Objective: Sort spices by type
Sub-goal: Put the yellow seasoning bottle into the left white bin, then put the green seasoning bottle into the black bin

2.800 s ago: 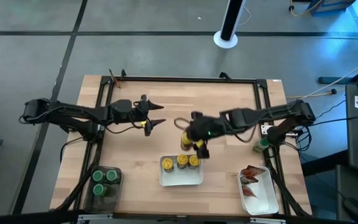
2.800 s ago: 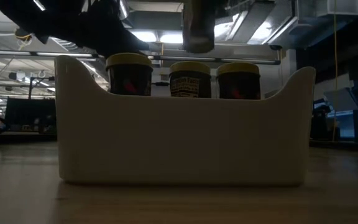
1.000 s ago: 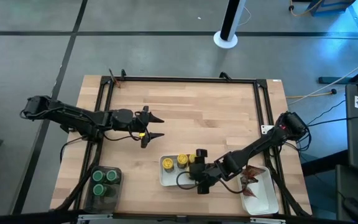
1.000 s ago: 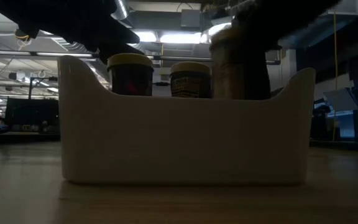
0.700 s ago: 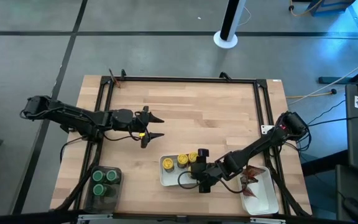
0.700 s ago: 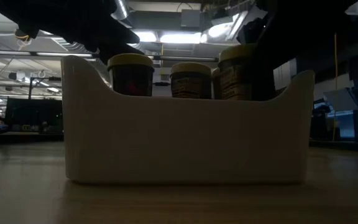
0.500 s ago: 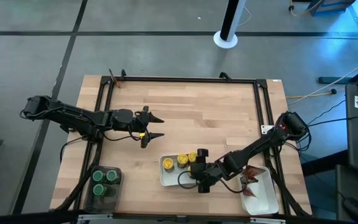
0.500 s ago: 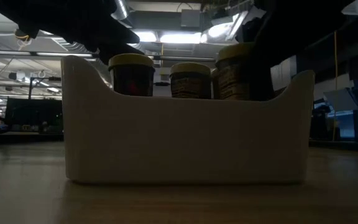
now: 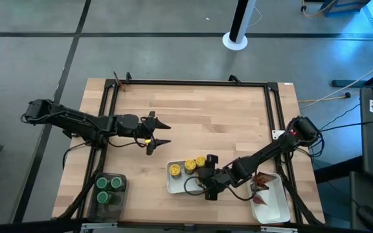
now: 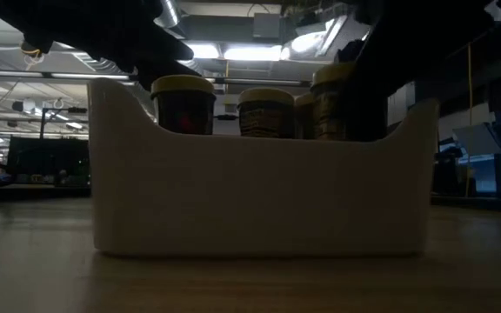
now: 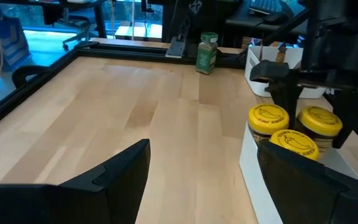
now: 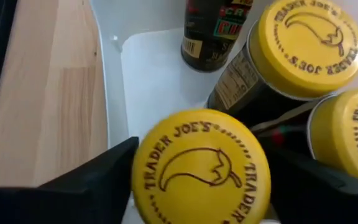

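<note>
Several yellow-capped jars (image 9: 188, 166) stand in a white tray (image 9: 177, 186) near the middle of the table's near edge. My right gripper (image 9: 206, 184) hangs over that tray, opening around one more yellow-capped jar (image 12: 201, 167). Green-capped jars (image 9: 109, 189) stand in a dark bin at the near left. Red-orange packets (image 9: 262, 181) lie in a white tray (image 9: 274, 208) at the near right. One green-capped jar (image 11: 207, 51) stands alone at the table's right edge. My left gripper (image 9: 159, 133) is open above bare wood left of centre. My right gripper is letting go of a yellow-capped jar between its two fingers (image 12: 79, 180), which flank the jar just below its cap (image 12: 166, 149). They come at it from above, pointing down. The jar (image 10: 333, 100) is upright inside the tray beside the others; the tray wall hides its base.
The dark bin (image 9: 99, 200) sits at the table's near left corner. A black metal frame (image 9: 186, 83) runs along the table's edges. Open wood lies across the far half of the table (image 9: 206, 110).
My right gripper has lowered the yellow-capped jar into the white tray, next to the jars standing there, and is letting go of it. The left arm has shifted a little.
</note>
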Controlling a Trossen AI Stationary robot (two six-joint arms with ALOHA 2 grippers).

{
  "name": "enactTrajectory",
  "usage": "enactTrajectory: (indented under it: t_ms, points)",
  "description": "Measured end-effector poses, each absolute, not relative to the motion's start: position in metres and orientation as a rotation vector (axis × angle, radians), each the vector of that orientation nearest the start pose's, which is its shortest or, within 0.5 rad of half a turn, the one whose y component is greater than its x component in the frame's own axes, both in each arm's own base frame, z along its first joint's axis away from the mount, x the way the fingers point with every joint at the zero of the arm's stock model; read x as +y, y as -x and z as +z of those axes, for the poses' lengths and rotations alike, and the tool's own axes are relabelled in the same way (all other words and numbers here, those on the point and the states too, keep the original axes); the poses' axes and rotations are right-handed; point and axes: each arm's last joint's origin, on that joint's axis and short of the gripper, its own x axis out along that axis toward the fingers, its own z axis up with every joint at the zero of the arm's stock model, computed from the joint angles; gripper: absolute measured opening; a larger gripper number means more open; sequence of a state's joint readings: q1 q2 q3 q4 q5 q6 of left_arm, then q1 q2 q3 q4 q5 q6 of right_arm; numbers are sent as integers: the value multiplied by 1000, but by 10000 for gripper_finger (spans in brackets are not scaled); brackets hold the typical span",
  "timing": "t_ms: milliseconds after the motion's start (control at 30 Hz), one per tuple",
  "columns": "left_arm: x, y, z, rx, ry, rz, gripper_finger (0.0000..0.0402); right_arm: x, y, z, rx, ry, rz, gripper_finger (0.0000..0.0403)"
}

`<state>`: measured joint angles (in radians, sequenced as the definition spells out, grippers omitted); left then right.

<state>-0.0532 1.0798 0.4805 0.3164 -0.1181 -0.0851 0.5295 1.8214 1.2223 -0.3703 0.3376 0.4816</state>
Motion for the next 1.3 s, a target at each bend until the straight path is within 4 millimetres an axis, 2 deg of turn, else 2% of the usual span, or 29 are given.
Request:
enactTrajectory:
  t_ms: [100,267,533,733,900,1100,1300]
  points:
    - [-8,-224,221,279,60,77,280,182,-330,200,908,-17,-38,347]
    - [-9,-224,221,279,57,76,280,184,-332,227,970,3,-29,374]
    - [-9,-224,221,279,57,76,280,182,-326,278,1090,93,-1,373]
    - [-9,-224,221,279,57,76,280,177,-321,315,1096,111,-63,372]
    - [-9,-224,221,280,66,78,280,165,-301,336,1180,96,-149,372]
    - [-8,-224,219,295,71,79,280,146,-271,351,1270,87,-326,372]
    - [-8,-224,219,296,71,79,280,131,-246,359,1234,35,-360,372]
